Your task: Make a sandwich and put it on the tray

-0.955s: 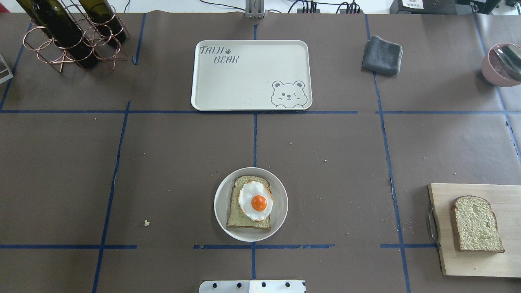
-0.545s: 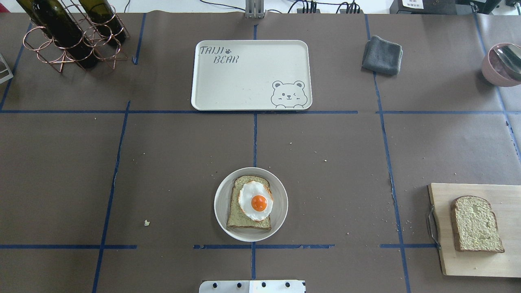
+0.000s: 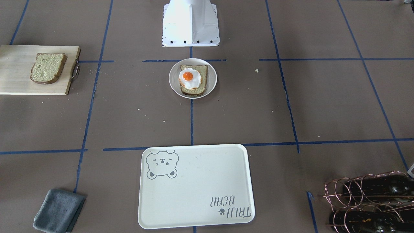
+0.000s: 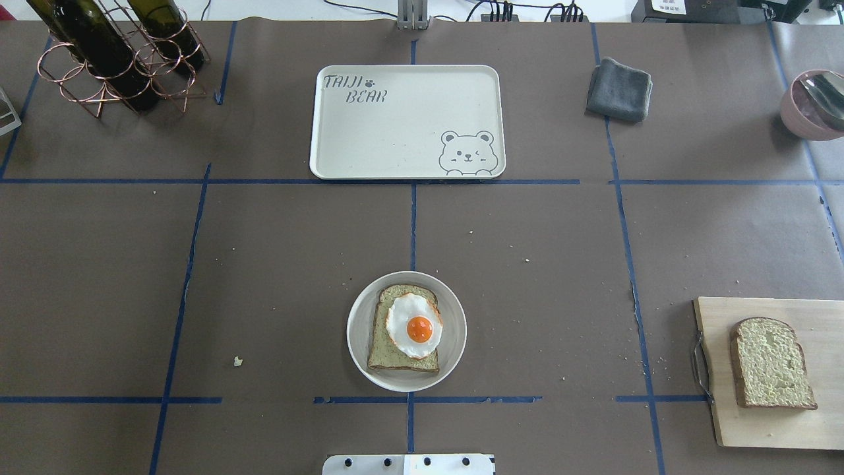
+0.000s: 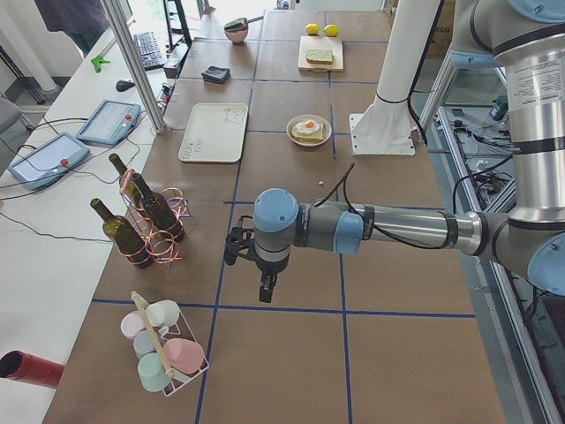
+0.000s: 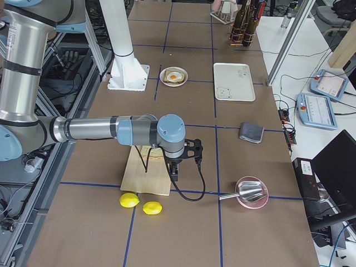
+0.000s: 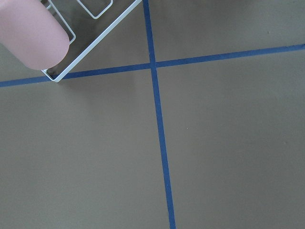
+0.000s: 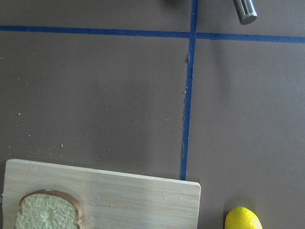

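Observation:
One bread slice [image 4: 380, 340] lies on a small round white plate [image 4: 356, 330] with the fried egg [image 4: 413, 325] on top of it, near the robot's base. The second bread slice [image 4: 771, 364] lies on the wooden cutting board [image 4: 811, 422] at the right. The tray [image 4: 395, 132] with bear drawing lies bare at the far middle. Neither gripper shows in the overhead view. My left gripper [image 5: 265, 291] hangs over bare table far left of the plate. My right gripper [image 6: 173, 169] hangs by the cutting board's outer edge. I cannot tell whether either is open or shut.
A grey cloth [image 4: 620, 89] lies right of the tray. A copper rack with wine bottles [image 4: 119, 53] stands far left. A pink bowl with a metal scoop [image 4: 814, 105] sits far right. Two lemons [image 6: 142, 204] lie beyond the board. A wire rack of cups [image 5: 168, 358] stands near my left gripper.

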